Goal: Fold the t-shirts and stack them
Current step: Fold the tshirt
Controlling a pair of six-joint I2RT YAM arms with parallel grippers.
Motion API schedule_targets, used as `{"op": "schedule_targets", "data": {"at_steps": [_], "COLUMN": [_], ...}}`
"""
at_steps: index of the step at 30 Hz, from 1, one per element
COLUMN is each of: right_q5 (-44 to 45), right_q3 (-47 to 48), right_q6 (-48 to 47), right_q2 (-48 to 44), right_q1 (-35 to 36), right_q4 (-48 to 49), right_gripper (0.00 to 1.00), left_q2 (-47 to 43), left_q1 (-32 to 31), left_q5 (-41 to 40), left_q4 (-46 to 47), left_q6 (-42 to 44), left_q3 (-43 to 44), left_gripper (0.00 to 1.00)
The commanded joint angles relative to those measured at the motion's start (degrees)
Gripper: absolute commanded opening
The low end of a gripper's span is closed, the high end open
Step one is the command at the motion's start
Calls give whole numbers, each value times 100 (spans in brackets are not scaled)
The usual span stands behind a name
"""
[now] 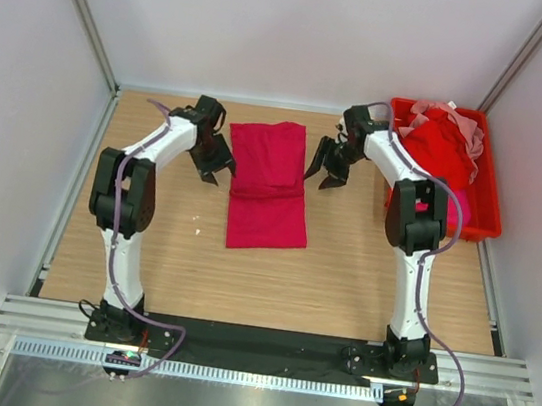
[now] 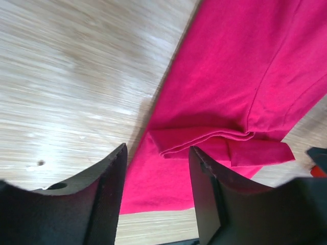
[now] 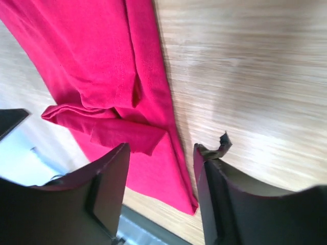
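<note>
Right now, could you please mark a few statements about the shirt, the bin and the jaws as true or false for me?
1. The crimson t-shirt lies on the table between the two arms. True.
2. The left jaws are clamped on that t-shirt. False: they stand open and grip nothing.
3. The red bin at the far right holds a red shirt. True.
4. The crimson t-shirt is spread out flat and unfolded. False: it is folded into a long strip, with its far part doubled over.
5. The right jaws are open. True.
</note>
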Motion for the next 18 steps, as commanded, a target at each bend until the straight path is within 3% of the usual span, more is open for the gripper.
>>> {"op": "schedule_targets", "data": {"at_steps": [1, 7, 8, 10, 11, 18], "right_q5": [895, 1563, 1600, 1714, 1827, 2250], "right_q3": [451, -137, -156, -147, -138, 116], "right_q6": [-484, -669, -669, -617, -582, -608], "right_q2": [-515, -1096, -1070, -912, -859, -359], "right_q1": [202, 1265, 1405, 1714, 1767, 1987], "right_q4": [-781, -703, -676, -659, -597, -263], "right_gripper": [62, 62, 57, 38, 36, 38], "left_q2": [-650, -1897, -2073, -2583, -2724, -3963], "left_q1": [71, 71, 71, 71, 62, 18], "left_q5": [-411, -342, -333, -272, -236, -43], "left_q4": [-320, -251, -224, -163, -128, -66], "left_q6": [370, 406, 388, 292, 257, -121], "left_q3": [214, -866, -1233, -1586, -1867, -3159], "left_gripper": [55, 55, 54, 53, 53, 52]}}
